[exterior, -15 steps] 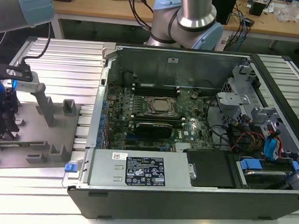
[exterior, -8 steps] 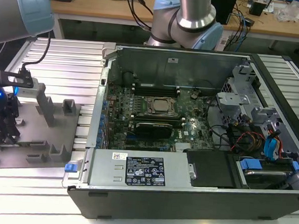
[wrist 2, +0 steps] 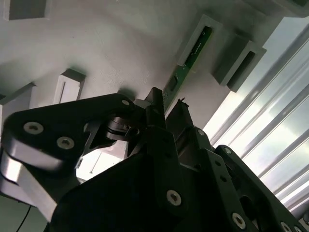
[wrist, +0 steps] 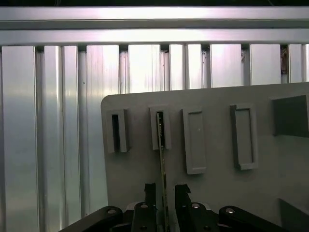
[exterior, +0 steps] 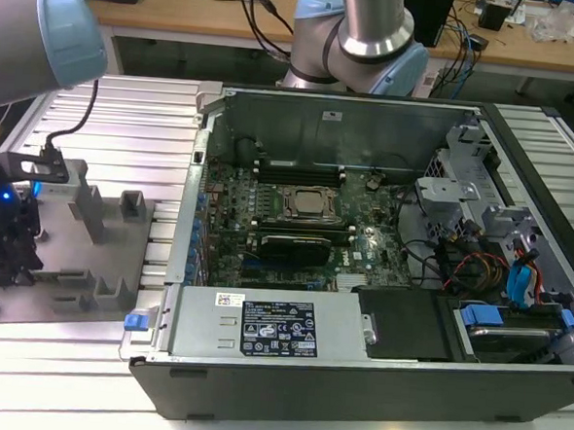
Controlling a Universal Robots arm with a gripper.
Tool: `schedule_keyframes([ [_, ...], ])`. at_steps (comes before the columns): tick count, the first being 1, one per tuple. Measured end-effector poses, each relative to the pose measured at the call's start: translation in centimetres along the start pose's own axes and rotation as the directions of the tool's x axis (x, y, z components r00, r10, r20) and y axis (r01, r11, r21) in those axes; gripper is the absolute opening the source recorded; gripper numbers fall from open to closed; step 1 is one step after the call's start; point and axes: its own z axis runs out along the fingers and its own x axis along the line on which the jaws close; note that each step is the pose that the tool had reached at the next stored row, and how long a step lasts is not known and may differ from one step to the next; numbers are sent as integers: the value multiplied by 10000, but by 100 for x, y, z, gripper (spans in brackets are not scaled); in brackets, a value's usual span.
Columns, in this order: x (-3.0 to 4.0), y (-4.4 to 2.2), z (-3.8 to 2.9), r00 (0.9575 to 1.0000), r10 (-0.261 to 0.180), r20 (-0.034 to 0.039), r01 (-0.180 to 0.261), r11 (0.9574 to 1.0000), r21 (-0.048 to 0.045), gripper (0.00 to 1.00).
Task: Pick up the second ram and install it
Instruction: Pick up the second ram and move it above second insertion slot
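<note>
While second ram stands in holder block, claw straddles it (narrowly open, not clamped).

Exterior view: even room light; computer case interior dim.
First wrist view: glare on aluminium rails.
Second wrist view: gripper dark, perhaps backlit.

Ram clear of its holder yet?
No: in the first wrist view the ram sits with one end in its holder slot, the tool straddling it.
</note>
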Motion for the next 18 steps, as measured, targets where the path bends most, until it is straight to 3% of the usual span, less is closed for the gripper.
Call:
schedule_keyframes([
  [3, 18, 5, 27, 10000, -50, 69, 50, 10000, 0, 30],
  [9, 20, 5, 28, 10000, -51, 69, 51, 10000, -3, 30],
  [11, 20, 5, 28, 10000, -51, 68, 51, 10000, -3, 15],
  [18, 21, 5, 29, 10000, -51, 69, 51, 10000, -2, 14],
])
